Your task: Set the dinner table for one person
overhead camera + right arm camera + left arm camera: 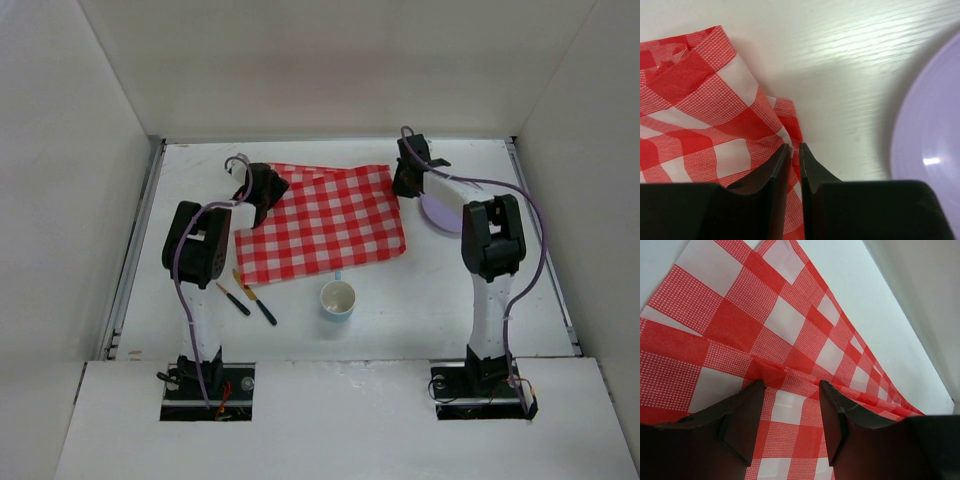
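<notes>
Right fingers [772, 192] pinch the checked cloth [715, 105], with the dinner table [840, 70] underneath

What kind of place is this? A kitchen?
Probably not: it looks like a robot test booth. Plain white walls box in the white table; a left arm and a right arm are bolted at its near edge. A checked cloth, cup and plate lie on it.

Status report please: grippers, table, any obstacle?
Left gripper open over checked cloth. Right gripper shut on its edge. Dinner table: cloth askew, not yet set. Plate beside right gripper.
</notes>
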Controlling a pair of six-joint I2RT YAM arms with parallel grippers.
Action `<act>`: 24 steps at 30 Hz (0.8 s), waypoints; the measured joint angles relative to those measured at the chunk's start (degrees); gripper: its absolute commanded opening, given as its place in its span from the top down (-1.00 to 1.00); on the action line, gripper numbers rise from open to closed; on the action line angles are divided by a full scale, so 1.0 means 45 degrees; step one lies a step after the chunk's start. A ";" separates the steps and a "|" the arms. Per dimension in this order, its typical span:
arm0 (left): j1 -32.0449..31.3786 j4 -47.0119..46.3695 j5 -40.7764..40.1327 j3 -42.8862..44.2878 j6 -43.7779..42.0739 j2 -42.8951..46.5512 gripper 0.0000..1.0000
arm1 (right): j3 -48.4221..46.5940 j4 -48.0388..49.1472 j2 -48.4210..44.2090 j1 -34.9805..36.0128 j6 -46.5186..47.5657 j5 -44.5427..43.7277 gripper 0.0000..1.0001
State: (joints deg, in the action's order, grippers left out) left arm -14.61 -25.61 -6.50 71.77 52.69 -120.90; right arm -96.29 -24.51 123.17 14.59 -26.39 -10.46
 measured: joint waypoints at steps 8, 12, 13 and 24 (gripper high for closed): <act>-0.0219 -0.0102 -0.0544 -0.0729 -0.0495 0.0651 0.01 | 0.1637 0.0529 -0.1098 0.0529 0.0102 -0.0034 0.55; -0.0389 0.0155 -0.0554 -0.0024 -0.1039 0.0646 0.14 | 0.3696 0.1185 -0.3531 0.0544 -0.0418 -0.0345 0.22; -0.0437 0.0121 -0.0554 0.0102 -0.1117 0.0699 0.21 | 0.4172 0.1477 -0.4255 0.0559 -0.0544 -0.0466 0.16; -0.1365 -0.1166 -0.0753 -0.3240 -0.1608 0.3750 0.74 | 0.8427 0.5824 -0.5527 0.1783 -0.3138 0.0121 0.78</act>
State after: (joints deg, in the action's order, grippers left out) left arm -20.75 -30.85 -9.89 57.19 45.45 -104.03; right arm -58.37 1.69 98.30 22.61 -40.51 -9.91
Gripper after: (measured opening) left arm 0.136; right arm 0.143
